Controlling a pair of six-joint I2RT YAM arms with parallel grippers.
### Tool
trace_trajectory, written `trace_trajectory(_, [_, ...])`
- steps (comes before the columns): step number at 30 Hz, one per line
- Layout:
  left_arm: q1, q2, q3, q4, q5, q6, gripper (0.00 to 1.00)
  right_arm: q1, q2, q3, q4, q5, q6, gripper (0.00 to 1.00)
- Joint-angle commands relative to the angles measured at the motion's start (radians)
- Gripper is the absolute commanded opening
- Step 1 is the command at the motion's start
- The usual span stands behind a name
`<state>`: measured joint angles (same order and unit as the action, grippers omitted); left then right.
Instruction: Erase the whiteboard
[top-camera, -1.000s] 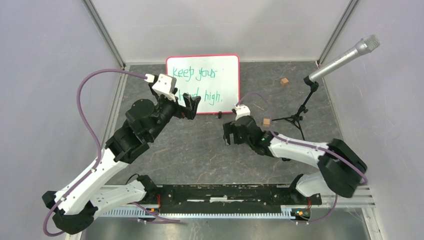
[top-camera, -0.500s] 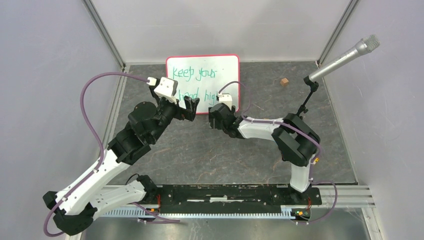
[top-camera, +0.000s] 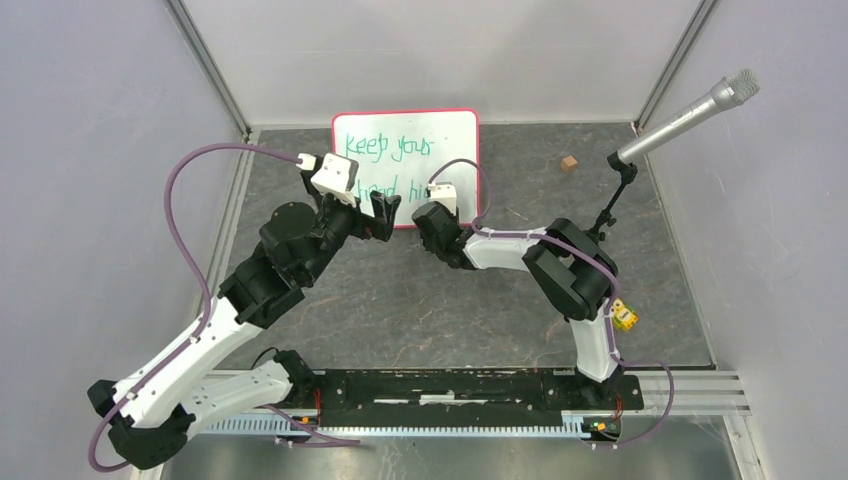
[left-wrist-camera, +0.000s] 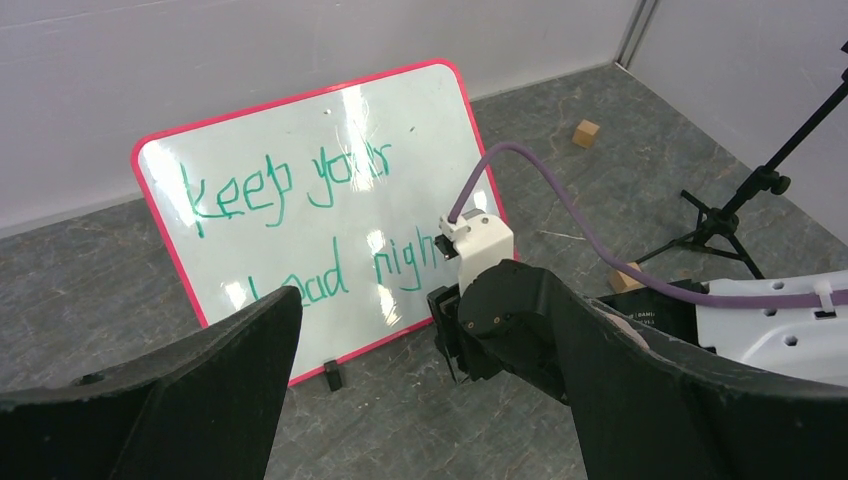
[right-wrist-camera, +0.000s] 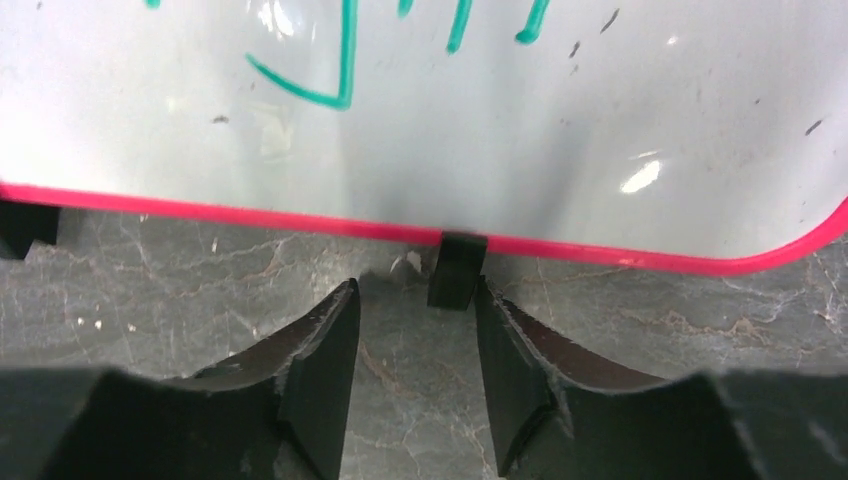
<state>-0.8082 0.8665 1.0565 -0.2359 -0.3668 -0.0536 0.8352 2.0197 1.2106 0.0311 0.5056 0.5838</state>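
Observation:
The whiteboard (top-camera: 405, 150) leans against the back wall, white with a red rim and green handwriting. It fills the top of the right wrist view (right-wrist-camera: 450, 120). My right gripper (top-camera: 432, 222) sits low at the board's bottom edge. Its jaws (right-wrist-camera: 415, 300) stand partly apart with only floor between them, and a black clip foot (right-wrist-camera: 457, 270) lies just ahead, by the right fingertip. My left gripper (top-camera: 385, 212) hovers wide open in front of the board's lower left, holding nothing. In the left wrist view the whiteboard (left-wrist-camera: 320, 200) and the right gripper (left-wrist-camera: 480, 320) lie ahead.
A microphone (top-camera: 690, 115) on a black tripod stand (left-wrist-camera: 740, 200) stands at the right. One small wooden cube (top-camera: 569, 162) lies near the back right, and another cube (left-wrist-camera: 627, 280) lies beside the right arm. The board's other clip foot (left-wrist-camera: 332, 375) rests on the grey floor.
The right arm swung left and forward to the whiteboard's bottom edge, and its jaws narrowed. The left arm barely moved and stayed open.

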Motion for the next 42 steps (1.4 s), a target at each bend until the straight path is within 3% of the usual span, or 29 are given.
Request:
trace_trajectory(1, [0.001, 0.007, -0.001, 0.038, -0.018, 0.046, 1.0, -0.031, 0.038, 0.04, 0.03, -0.004, -0.004, 0.49])
trace_trajectory(8, [0.001, -0.031, -0.011, 0.053, -0.045, 0.052, 1.0, -0.042, 0.052, 0.009, 0.089, -0.059, -0.106, 0.32])
trace_trajectory(14, [0.001, -0.056, -0.023, 0.066, -0.069, 0.052, 1.0, -0.045, 0.049, -0.022, 0.113, -0.128, -0.231, 0.08])
trace_trajectory(18, [0.0, -0.072, -0.02, 0.062, -0.068, 0.047, 1.0, -0.049, 0.026, -0.089, 0.16, -0.211, -0.3, 0.0])
trace_trajectory(32, [0.0, -0.029, 0.167, -0.12, 0.036, 0.017, 1.0, -0.076, -0.124, -0.387, 0.305, -0.723, -0.491, 0.0])
trace_trajectory(38, [0.0, -0.044, 0.146, -0.106, 0.039, 0.075, 1.0, -0.085, -0.166, -0.435, 0.266, -0.718, -0.523, 0.01])
trace_trajectory(42, [0.0, -0.072, 0.069, -0.077, -0.001, 0.114, 1.0, -0.087, -0.203, -0.417, 0.212, -0.673, -0.531, 0.11])
